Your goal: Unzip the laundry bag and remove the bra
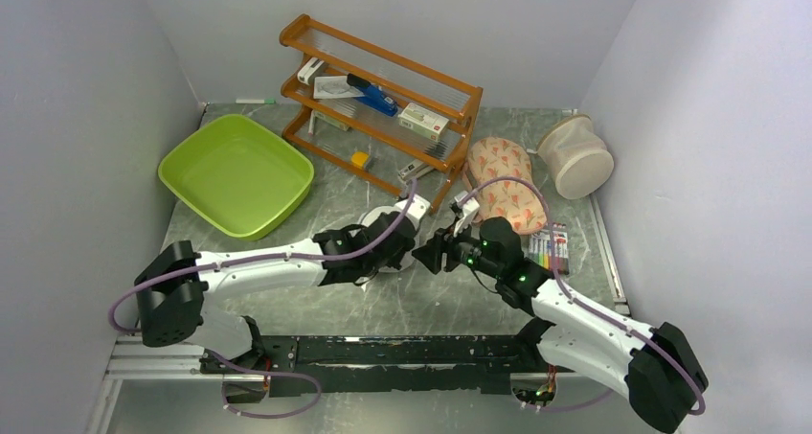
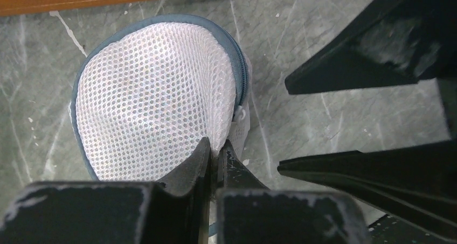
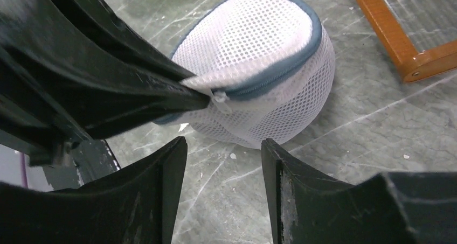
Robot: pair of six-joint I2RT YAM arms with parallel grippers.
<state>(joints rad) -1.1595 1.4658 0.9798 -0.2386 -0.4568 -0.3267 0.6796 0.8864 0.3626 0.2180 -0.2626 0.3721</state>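
The laundry bag (image 2: 156,93) is a white mesh drum with a grey-blue zip round its lid, and it sits on the marble table. It also shows in the right wrist view (image 3: 258,50) and, mostly under the arms, in the top view (image 1: 383,216). My left gripper (image 2: 215,150) is shut on the bag's mesh edge beside the zip. The small zip pull (image 3: 220,97) hangs just past the left fingertips (image 3: 188,96). My right gripper (image 3: 223,147) is open, well above the table, its tips just short of the bag's near side. The bra is hidden.
A wooden rack (image 1: 383,103) stands just behind the bag. A green tub (image 1: 235,173) is at the back left. An orange-patterned pouch (image 1: 503,180), a beige mesh cylinder (image 1: 575,156) and a pack of markers (image 1: 549,249) lie to the right.
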